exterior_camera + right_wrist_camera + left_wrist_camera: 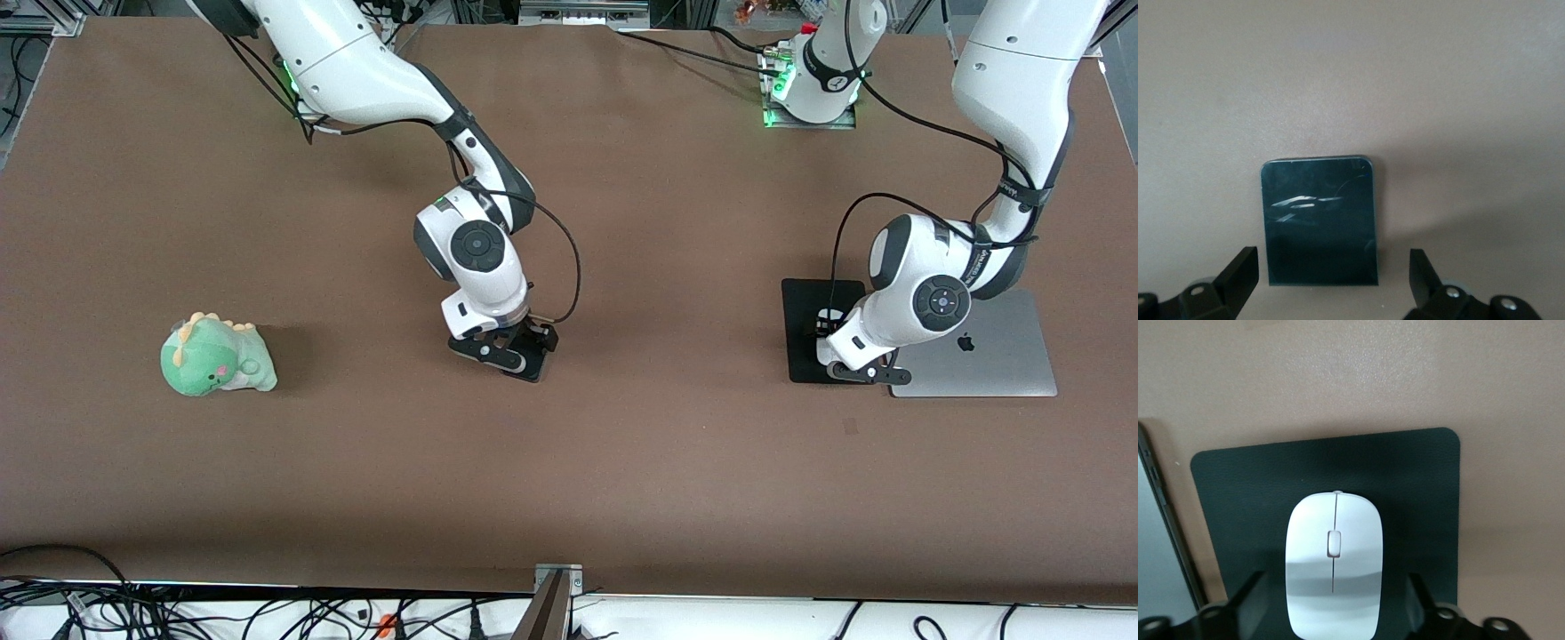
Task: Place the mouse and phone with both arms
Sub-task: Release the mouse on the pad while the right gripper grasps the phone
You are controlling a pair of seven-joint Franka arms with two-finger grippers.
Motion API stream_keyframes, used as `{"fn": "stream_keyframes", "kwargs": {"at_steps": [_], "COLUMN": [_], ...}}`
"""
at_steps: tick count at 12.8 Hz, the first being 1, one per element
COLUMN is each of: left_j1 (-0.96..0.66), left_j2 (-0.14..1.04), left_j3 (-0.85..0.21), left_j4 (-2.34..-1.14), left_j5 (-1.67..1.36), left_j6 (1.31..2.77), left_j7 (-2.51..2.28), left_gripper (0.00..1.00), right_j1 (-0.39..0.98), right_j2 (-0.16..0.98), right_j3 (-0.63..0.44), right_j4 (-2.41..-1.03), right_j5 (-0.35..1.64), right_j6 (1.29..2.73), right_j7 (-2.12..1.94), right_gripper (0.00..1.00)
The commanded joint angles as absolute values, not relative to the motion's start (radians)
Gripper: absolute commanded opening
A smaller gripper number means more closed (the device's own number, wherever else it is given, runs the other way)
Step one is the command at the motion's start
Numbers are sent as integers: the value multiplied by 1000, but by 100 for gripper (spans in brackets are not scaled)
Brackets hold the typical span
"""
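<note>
The mouse [1333, 563] is sitting flat on the black mouse pad [1405, 480], lower middle of the left wrist view. The left end effector [1333, 613] is right over it with its fingers [1248, 597] spread wide on either side, a clear gap to the mouse, so it's released and gripping nothing. In the front view that's the middle right of the frame, where the left end effector [858, 369] hangs low over the mouse pad [805, 307]. A silver laptop [996, 360], lid closed, lies right beside the pad, toward the left arm's end of the counter [667, 462].

The phone [1319, 220] lies flat on the bare counter, glossy face up with some scratches, in the lower middle of the right wrist view. The right end effector [1333, 293] is over it, fingers [1241, 273] wide apart and clear of the phone's edges, so also released. In the front view the right end effector [507, 347] is a bit left of centre, low over the phone [533, 363], which mostly hides under it.

Off toward the right arm's end of the counter, at the left of the frame, there's a little green plush dinosaur [216, 357], well apart from everything else.
</note>
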State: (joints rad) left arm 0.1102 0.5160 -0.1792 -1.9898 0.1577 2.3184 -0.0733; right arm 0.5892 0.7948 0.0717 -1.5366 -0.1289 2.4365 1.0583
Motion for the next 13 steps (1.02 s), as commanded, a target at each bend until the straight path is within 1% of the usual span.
{"fn": "stream_keyframes", "kwargs": {"at_steps": [1,3,4,5,8,9,12,13], "left_j1": [109,104,104,103,88,77,52,16], "left_j2": [430,343,304,293,307,308,305,293], "left_j3": [-196,-218,-219,-228,-242,-241,-245,-226], "left_j4": [-1999,-1959,-1919,-1855,-1556,-1476,-1341,-1329], "left_j5": [181,181,179,179,181,179,163,163], "left_j6": [2263,2147,2091,2019,1737,1665,1469,1463], "left_j7": [-64,-52,-38,-31,23,25,21,20], "left_gripper": [100,100,100,100,100,100,100,100], "right_j1": [611,611,611,611,611,611,612,612], "right_j2": [834,853,856,857,861,861,859,861], "right_j3": [54,54,52,52,51,49,45,44], "right_j4": [-1503,-1503,-1503,-1502,-1502,-1502,-1490,-1488], "right_j5": [-170,-173,-173,-173,-175,-175,-175,-175], "right_j6": [2460,2483,2490,2491,2493,2493,2491,2491], "right_j7": [1095,1095,1094,1095,1094,1094,1089,1089], "right_gripper": [100,100,100,100,97,97,99,99]}}
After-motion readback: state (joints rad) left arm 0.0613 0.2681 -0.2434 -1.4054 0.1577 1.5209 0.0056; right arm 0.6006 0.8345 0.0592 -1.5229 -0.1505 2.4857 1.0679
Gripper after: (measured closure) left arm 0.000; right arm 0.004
